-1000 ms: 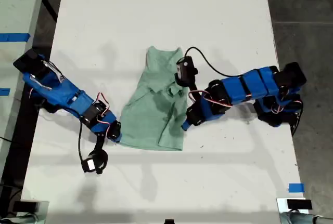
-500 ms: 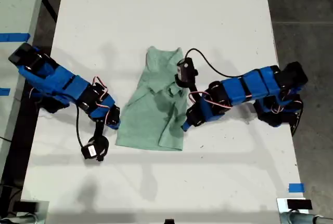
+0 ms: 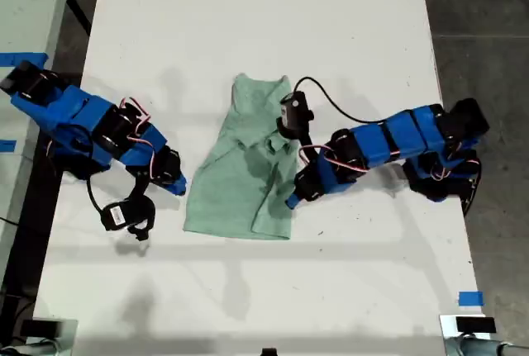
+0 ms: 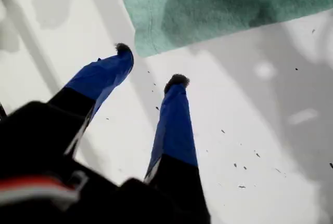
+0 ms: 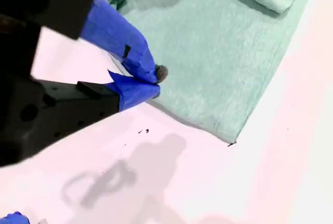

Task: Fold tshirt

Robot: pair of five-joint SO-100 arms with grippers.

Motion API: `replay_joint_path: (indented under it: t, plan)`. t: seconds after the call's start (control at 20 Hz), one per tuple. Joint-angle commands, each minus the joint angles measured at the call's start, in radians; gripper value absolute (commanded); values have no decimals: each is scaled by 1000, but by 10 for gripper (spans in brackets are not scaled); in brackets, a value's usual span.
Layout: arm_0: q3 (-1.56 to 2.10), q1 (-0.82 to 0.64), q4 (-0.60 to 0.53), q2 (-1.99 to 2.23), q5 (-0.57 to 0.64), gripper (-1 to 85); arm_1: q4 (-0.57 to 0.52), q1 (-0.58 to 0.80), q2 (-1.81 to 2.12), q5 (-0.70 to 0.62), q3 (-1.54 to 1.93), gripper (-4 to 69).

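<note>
The pale mint-green tshirt [image 3: 244,174] lies partly folded in the middle of the white table [image 3: 248,26], neck end away from the table's near edge. My first gripper [image 3: 176,184] stands open on the bare table just off the shirt's edge at the exterior view's left. In the first wrist view, the first gripper [image 4: 151,65] holds nothing, and a corner of the tshirt [image 4: 208,16] lies just beyond its tips. My second gripper [image 3: 291,201] is at the shirt's edge on the exterior view's right. There the second gripper [image 5: 156,81] is shut, tips meeting on the edge of the tshirt [image 5: 218,52].
Blue tape [image 3: 469,298] marks the table near the exterior view's lower right. More blue tape [image 3: 21,59] sits on a surface at that view's left. Dark floor [image 3: 479,26] lies past the table's edge on that view's right. A black cable [image 3: 331,102] loops over the second arm.
My first gripper has let go of the shirt's lower corner and drawn back toward the exterior view's left. That corner now lies a little further out. The second arm has barely moved.
</note>
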Motion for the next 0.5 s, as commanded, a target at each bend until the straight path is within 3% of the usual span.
replay_joint_path:
  t: [0.0, 0.15, 0.2, 0.25, 0.45]
  plan:
    - [-57, -5, 5, 58, -8, 0, -23, -21, 103, 9, -9, 170]
    - [-57, 0, 5, 57, -11, 0, -25, -25, 104, 12, -9, 169]
    - [-57, 6, -2, 64, -17, 140, -25, -25, 104, 12, -9, 169]
    - [-61, 14, -8, 67, -14, 355, -25, -25, 104, 14, -9, 169]
    - [-67, 60, 44, 54, -41, 405, -28, -26, 103, 14, -9, 169]
